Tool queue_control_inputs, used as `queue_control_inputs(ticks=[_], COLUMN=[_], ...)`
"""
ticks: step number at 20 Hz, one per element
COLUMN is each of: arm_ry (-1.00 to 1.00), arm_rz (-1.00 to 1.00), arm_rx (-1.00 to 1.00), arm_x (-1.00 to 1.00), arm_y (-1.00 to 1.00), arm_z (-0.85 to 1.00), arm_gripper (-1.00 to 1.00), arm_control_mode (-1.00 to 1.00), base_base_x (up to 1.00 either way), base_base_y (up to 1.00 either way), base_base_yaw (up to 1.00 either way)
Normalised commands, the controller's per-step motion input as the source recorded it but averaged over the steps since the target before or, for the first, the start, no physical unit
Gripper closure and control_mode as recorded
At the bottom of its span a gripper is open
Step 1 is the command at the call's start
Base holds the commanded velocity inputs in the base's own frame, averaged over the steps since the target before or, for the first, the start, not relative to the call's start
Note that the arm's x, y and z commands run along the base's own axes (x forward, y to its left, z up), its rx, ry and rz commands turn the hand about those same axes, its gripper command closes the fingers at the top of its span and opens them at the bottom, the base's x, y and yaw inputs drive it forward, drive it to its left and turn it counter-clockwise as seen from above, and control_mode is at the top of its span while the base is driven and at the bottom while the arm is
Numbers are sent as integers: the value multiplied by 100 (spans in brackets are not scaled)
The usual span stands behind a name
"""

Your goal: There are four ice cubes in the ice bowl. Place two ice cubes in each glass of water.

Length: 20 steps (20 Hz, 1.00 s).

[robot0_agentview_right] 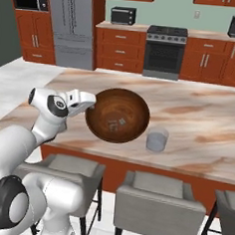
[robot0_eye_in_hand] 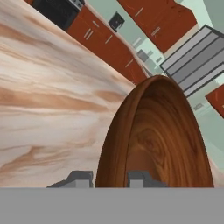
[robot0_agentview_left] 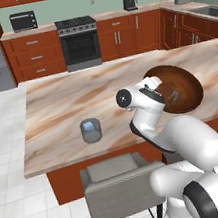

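Gripper [robot0_eye_in_hand: 109,177] clamped on ice bowl [robot0_agentview_right: 117,114] rim (tilted) | glass [robot0_agentview_left: 91,130] on counter [robot0_agentview_left: 54,105]

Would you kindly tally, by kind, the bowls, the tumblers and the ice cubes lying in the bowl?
Dark brown bowl: 1
Grey tumblers: 2
Ice cubes in the bowl: 2
Total: 5

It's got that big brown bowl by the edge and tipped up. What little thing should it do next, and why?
Probably swing the ice bowl toward the nearer glass, keeping it tilted. The claw pinches the bowl's rim, one finger either side, and the bowl stands tipped above the counter, with small pale cubes low inside, beside that glass rather than over it.
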Motion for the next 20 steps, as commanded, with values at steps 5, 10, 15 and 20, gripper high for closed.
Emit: queue_control_inputs(ticks=[5, 10, 15, 20], arm_ry=[0, 0, 0, 0], arm_rz=[0, 0, 0, 0], arm_rx=[0, 0, 0, 0], arm_x=[0, 0, 0, 0], arm_y=[0, 0, 0, 0], arm_z=[0, 0, 0, 0], arm_gripper=[100, 100, 100, 100], arm_control_mode=[100, 100, 100, 100], base_base_x=[0, 0, 0, 0], base_base_y=[-40, -38, -39, -35], base_base_yaw=[0, 0, 0, 0])
